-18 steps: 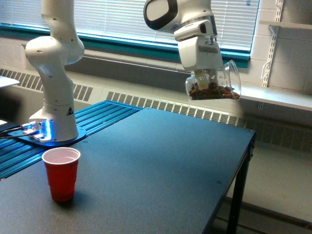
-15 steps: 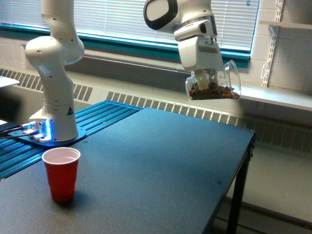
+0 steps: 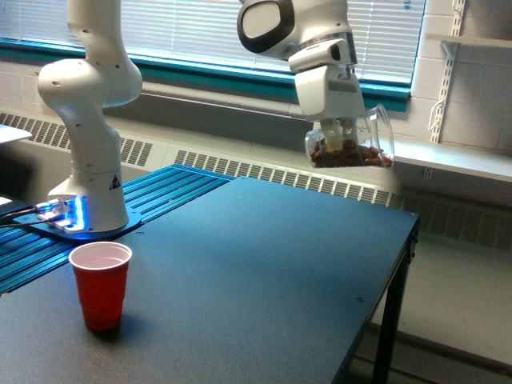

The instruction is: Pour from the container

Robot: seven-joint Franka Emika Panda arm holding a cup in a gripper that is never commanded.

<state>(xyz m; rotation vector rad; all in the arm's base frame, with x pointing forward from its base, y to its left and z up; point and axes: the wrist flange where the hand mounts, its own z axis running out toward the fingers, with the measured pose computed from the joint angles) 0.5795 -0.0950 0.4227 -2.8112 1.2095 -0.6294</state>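
Note:
High over the table's far side, my gripper (image 3: 339, 128) is shut on the container (image 3: 352, 141), a clear rounded glass mug with its open mouth toward the exterior view's right. The mug lies tipped on its side, brown pieces heaped along its lower wall. A red plastic cup (image 3: 101, 285) with a white inside stands upright near the table's front on the exterior view's left, far below and to the left of the mug.
The dark table (image 3: 264, 280) ends at an edge on the exterior view's right, with open floor beyond. The arm's white base (image 3: 88, 192) stands on a blue ribbed mat (image 3: 160, 192) at the left. A window sill and radiator run behind.
The gripper and the mug have shifted very slightly, and the mug's tilt has changed a little. The red cup has not moved.

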